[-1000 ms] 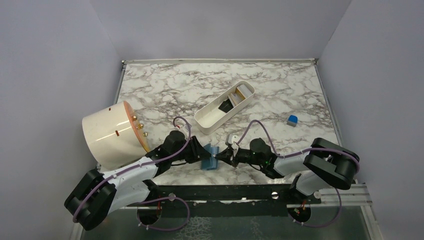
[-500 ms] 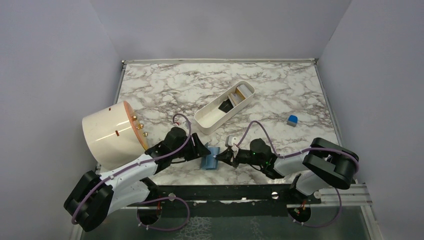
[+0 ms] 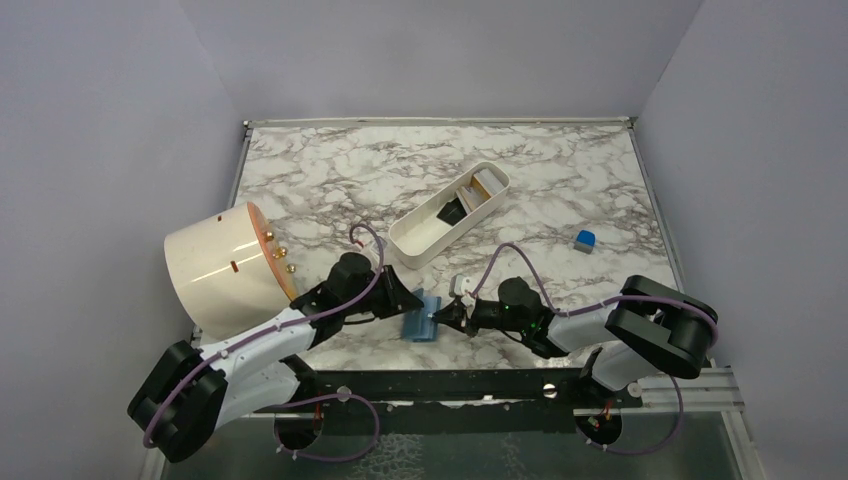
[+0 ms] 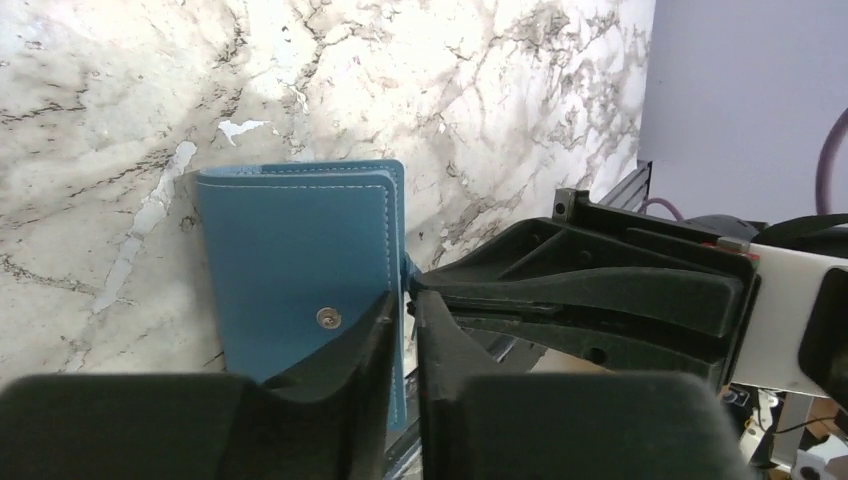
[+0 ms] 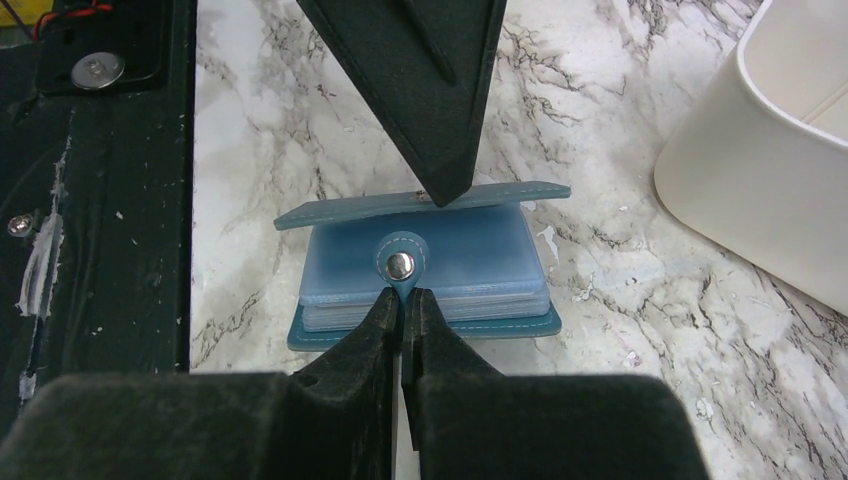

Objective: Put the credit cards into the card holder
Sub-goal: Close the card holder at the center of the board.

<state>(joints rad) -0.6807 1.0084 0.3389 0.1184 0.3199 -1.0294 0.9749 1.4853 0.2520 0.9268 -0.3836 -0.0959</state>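
Note:
The teal-blue card holder lies near the table's front edge between both grippers. My left gripper is shut on the edge of its top cover and holds that cover lifted; in the right wrist view the cover stands raised above the clear pockets. My right gripper is shut on the snap tab at the holder's near side. The credit cards, gold, pale and black, lie in the long white tray farther back.
A large white cylinder lies on its side at the left, close to the left arm. A small blue cube sits at the right. The tray's wall shows in the right wrist view. The black base rail runs along the table's front edge.
My left gripper has shifted slightly up and back with the cover, opening the holder a little more. My right gripper has stayed in place, still on the tab.

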